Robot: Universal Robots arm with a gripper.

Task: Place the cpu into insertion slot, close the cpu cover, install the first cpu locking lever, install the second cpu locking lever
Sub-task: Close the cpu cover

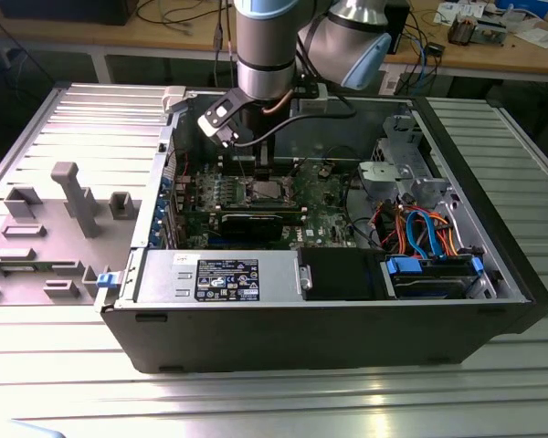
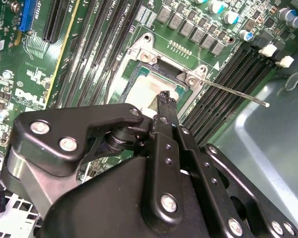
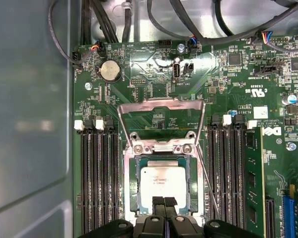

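The cpu [image 3: 163, 179], a small square with a silver-grey top, lies flat in the insertion slot [image 3: 130, 183] on the green board. It also appears in the second wrist view as the cpu [image 2: 141, 88]. The cpu cover [image 3: 159, 102] stands swung up off the socket, its window showing the board behind it. A thin locking lever [image 3: 209, 176] slants up beside the socket, seen as a wire lever [image 2: 233, 93] in the second wrist view. My gripper [image 3: 164, 201] hovers at the socket's edge just above the chip, shut with nothing held. The arm [image 1: 265, 55] reaches down into the open case.
Long black memory slots [image 3: 97, 178] flank the socket on both sides. The case wall [image 3: 30, 124] is close by. Cables [image 1: 420, 228], a drive cage [image 1: 406, 173] and the power supply [image 1: 219, 276] fill the case. A grey fixture [image 1: 73, 196] stands at the exterior view's left.
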